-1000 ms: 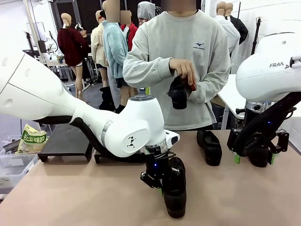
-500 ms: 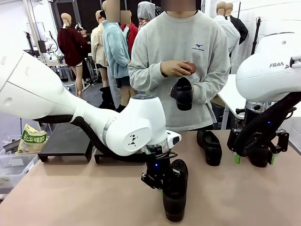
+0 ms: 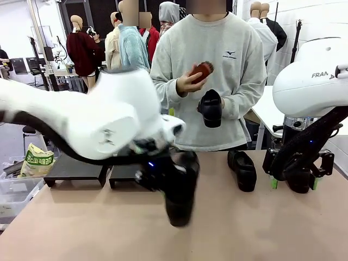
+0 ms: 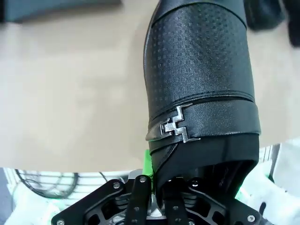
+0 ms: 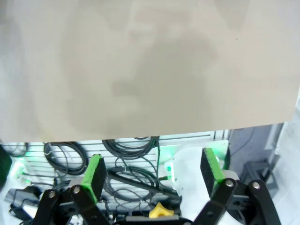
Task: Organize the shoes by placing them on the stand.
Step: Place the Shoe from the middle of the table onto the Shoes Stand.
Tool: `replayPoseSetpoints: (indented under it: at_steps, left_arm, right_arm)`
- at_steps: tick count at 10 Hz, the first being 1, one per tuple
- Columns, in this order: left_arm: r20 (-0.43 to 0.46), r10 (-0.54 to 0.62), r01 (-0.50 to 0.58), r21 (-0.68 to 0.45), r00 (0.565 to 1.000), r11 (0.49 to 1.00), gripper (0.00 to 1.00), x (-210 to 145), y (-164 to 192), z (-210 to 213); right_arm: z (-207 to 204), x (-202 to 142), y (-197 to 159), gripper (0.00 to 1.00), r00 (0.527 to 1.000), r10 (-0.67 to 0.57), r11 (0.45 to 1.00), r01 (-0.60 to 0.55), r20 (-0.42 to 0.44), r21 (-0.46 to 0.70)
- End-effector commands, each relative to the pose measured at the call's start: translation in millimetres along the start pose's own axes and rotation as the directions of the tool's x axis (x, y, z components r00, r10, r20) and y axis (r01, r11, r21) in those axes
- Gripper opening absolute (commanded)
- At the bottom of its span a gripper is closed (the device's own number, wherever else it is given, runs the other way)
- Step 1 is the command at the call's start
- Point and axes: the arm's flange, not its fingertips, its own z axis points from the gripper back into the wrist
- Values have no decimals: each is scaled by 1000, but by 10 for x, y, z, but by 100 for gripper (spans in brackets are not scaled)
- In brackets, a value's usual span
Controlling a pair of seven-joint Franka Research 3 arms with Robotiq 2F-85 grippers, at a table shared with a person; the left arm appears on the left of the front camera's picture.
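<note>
My left gripper is shut on the heel rim of a black shoe and holds it toe-down above the table, blurred by motion. In the left wrist view that shoe, with its silver buckle, hangs in front of my left gripper. A second shoe lies on the table at the right middle. The person holds a third shoe in one hand. The low black stand sits at the table's far left. My right gripper stands open at the right edge, its pads wide apart with nothing between them.
The person stands at the far side and holds a brown brush in the other hand. A clear bin with a snack bag sits off the table's left. The tabletop in front is bare.
My left arm has lifted the shoe off the table and swung it left toward the stand. The person has raised the brush above the shoe in hand. The right arm has not moved.
</note>
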Motion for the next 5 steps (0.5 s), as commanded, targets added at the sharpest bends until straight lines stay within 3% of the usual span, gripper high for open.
replayPoseSetpoints:
  at_steps: [1,2,3,5]
  left_arm:
    - [179,-23,12,61,984,998,0,238,779,305]
    - [182,14,-17,14,983,1000,0,355,1143,374]
    - [267,25,-43,63,963,997,0,370,1448,563]
    - [290,28,-62,110,957,992,0,347,1975,938]
  right_arm:
    - [-5,-6,18,100,1000,-6,1000,6,-2,2]
    - [-5,-6,18,100,1000,-6,1000,6,-2,2]
    - [-5,-6,18,100,1000,-6,1000,6,-2,2]
    - [-5,-6,18,100,1000,-6,1000,6,-2,2]
